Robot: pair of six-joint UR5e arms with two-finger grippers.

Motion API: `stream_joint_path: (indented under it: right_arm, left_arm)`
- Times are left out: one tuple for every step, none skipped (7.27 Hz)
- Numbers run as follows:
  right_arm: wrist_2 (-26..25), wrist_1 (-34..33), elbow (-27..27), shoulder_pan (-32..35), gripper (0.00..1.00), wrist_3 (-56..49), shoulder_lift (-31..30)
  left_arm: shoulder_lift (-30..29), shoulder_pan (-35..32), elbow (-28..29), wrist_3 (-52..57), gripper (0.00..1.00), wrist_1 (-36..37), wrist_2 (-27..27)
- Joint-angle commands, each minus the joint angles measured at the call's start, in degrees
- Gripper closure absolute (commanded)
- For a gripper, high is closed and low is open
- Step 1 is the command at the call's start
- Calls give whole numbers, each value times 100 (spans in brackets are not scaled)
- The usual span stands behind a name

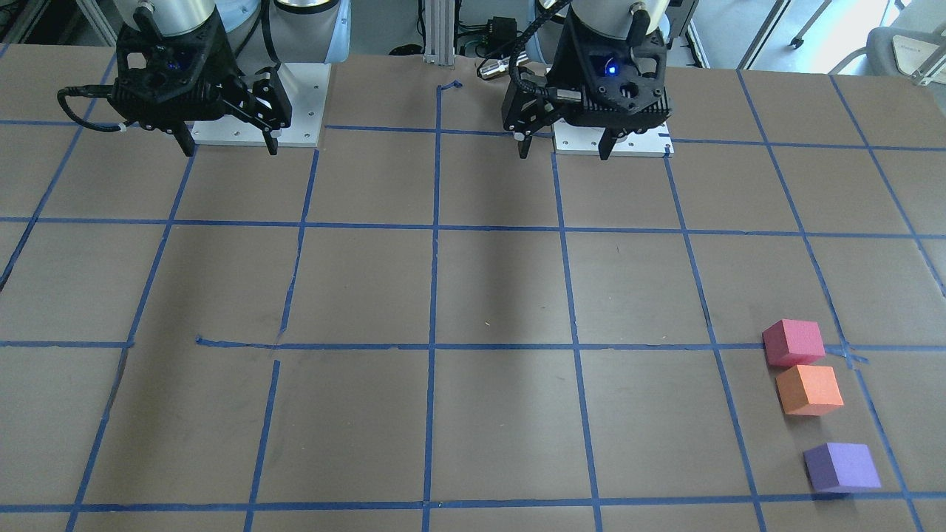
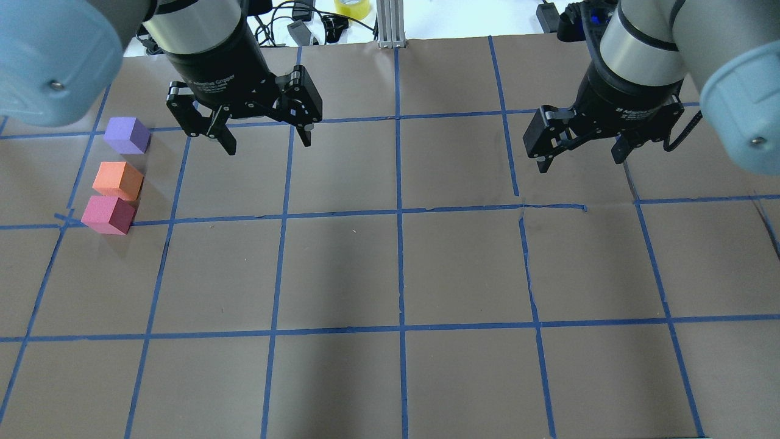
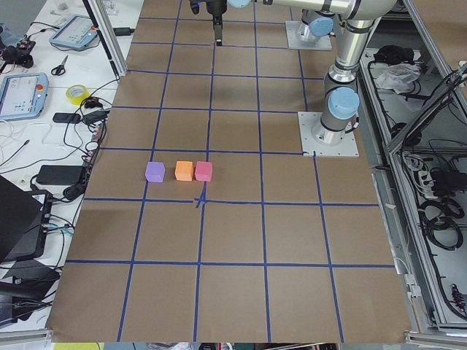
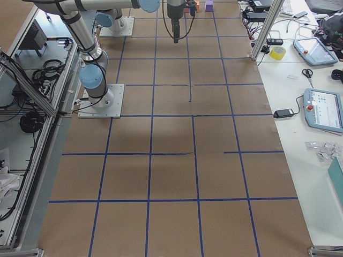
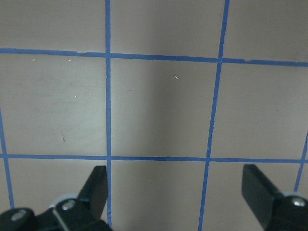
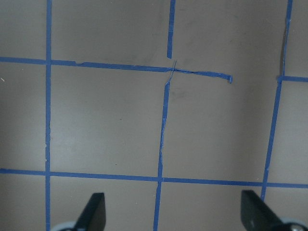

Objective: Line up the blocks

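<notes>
Three foam cubes sit in a row at the table's far left side in the overhead view: the purple block (image 2: 127, 135), the orange block (image 2: 117, 180) and the pinkish-red block (image 2: 108, 214). Orange and pinkish-red touch; purple stands a small gap apart. They also show in the front view as the pinkish-red block (image 1: 793, 342), the orange block (image 1: 808, 389) and the purple block (image 1: 841, 467). My left gripper (image 2: 268, 137) is open and empty, held above the table to the right of the blocks. My right gripper (image 2: 585, 161) is open and empty, far from them. Neither wrist view shows a block.
The table (image 2: 396, 274) is brown paper marked with a blue tape grid. A yellow tape roll (image 2: 351, 7) and cables lie beyond its far edge. The arm bases (image 1: 259, 103) stand on white plates at the robot's side.
</notes>
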Motion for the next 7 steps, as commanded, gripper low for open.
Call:
stream_joint_path:
  right_arm:
    - [3, 25, 4, 0, 0, 19, -10]
    - [-5, 16, 4, 9, 0, 28, -1]
    - [-32, -10, 4, 9, 0, 28, -1]
    - [-58, -36, 12, 9, 0, 28, -1]
    - [-76, -37, 4, 9, 0, 28, -1]
    - [-84, -45, 12, 9, 0, 36, -1]
    - [-85, -54, 4, 0, 0, 45, -1]
  left_arm:
    - [258, 717, 128, 503, 0, -75, -172]
    - [294, 1069, 111, 651, 0, -65, 42]
    - [242, 1490, 24, 1035, 0, -74, -8]
    - [277, 1433, -73, 987, 0, -74, -35]
    - [312, 1232, -126, 1012, 0, -65, 26]
    - [364, 1082, -205, 987, 0, -56, 61]
    - [356, 1090, -275, 1030, 0, 74, 61]
